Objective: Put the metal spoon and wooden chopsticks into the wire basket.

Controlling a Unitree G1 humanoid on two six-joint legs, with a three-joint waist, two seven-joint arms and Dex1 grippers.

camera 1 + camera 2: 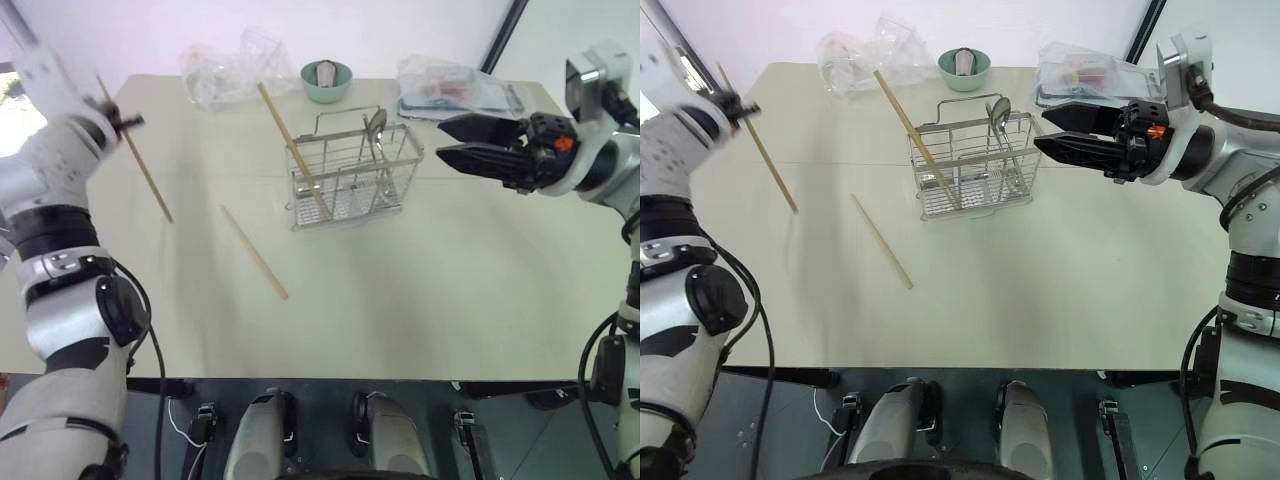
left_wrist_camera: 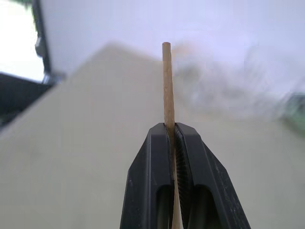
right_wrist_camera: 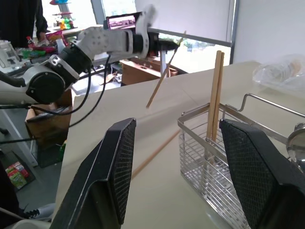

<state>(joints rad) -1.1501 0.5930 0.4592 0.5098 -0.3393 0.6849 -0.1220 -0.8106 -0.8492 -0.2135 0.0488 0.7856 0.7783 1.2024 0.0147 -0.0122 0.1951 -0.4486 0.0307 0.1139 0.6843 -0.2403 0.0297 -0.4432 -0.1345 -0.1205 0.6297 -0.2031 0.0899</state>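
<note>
Left of wire basket (image 1: 352, 178): L claw (image 1: 128, 122) clamped on one chopstick (image 1: 140, 160), lifted off table (image 1: 420, 300). 2nd stick (image 1: 254, 252) flat nearby. Chopsticks (image 1: 292, 148) + metal spoon (image 1: 373, 135) inside basket. R claw (image 1: 462, 142) half open, empty, right of it.

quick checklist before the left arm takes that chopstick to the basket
1. Left gripper shut on the held chopstick: ok, pinched between both fingers.
2. Stick clear of the table: ok, its lower end hangs above the surface.
3. Basket upright with room: ok, it stands upright; the spoon and chopsticks are already in it, and other compartments look free.
4. Right gripper out of the way: not ok, it is open and hovers close beside the basket.
5. Chopsticks left on the table: not ok, one loose chopstick lies in front of the basket.
6. Grip firm enough to steer the tip: cannot tell.
</note>
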